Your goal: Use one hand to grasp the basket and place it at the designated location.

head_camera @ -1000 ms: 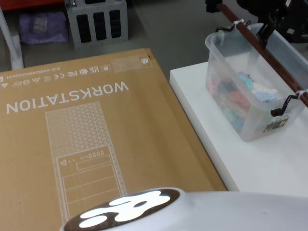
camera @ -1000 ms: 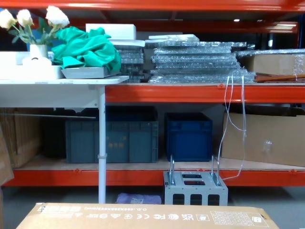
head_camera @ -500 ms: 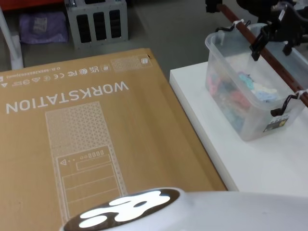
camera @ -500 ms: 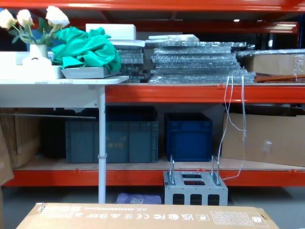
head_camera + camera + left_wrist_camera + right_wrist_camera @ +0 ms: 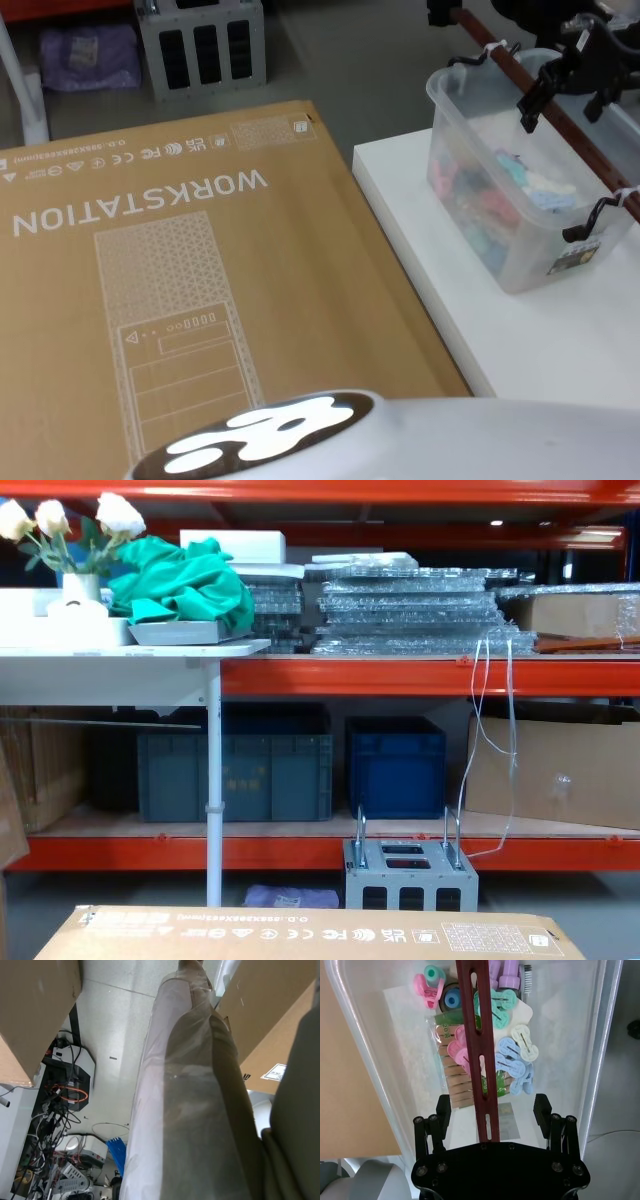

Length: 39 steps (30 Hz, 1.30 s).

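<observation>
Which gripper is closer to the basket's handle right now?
Right. The right gripper hovers over the handle of the basket, open fingers either side, not touching. The left arm is parked away from it, its wrist camera facing floor and cardboard boxes.

**Clear plastic, dark wood, matt black**

The basket (image 5: 440, 110) shows translucent plastic, smooth, with a light gloss at the rim. Across it, the handle (image 5: 476, 1042) is red-brown wood with a dull sheen. The right gripper (image 5: 492, 1110) reads matt black. Inside, pastel pegs (image 5: 512, 1057) look like shiny plastic. The table (image 5: 520, 350) is smooth white, the box (image 5: 200, 250) matt brown cardboard.
</observation>
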Available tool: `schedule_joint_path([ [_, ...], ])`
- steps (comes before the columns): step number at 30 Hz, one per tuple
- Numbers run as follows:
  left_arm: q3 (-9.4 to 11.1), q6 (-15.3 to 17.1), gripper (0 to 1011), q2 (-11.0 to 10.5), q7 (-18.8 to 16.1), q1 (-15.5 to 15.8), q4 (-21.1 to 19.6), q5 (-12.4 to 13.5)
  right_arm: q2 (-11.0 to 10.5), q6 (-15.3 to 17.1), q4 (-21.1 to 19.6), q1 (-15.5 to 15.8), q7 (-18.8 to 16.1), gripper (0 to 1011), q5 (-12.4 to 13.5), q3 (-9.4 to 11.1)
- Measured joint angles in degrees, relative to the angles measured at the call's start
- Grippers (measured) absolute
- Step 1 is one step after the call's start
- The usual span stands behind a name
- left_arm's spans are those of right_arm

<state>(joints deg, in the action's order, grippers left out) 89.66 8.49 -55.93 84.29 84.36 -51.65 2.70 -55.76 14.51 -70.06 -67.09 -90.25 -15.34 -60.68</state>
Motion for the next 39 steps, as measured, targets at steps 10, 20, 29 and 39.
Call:
schedule_joint_path([
  [10,0.00,0.00,0,0.00,0.00,0.00,0.01,0.00,1.43,-1.89,3.36,1.43,1.93,1000,1.12,-0.08],
  [20,0.00,0.00,0,0.00,0.00,0.00,0.01,0.01,3.23,-3.28,6.80,1.65,2.23,1000,1.44,-0.62],
  [29,0.00,0.00,0,0.00,0.00,0.00,0.00,0.00,5.30,-4.61,10.70,0.57,0.87,1000,1.59,-1.50],
  [39,0.00,0.00,0,0.00,0.00,0.00,0.00,0.00,5.17,-4.61,10.46,0.64,0.92,917,1.58,-1.38],
])
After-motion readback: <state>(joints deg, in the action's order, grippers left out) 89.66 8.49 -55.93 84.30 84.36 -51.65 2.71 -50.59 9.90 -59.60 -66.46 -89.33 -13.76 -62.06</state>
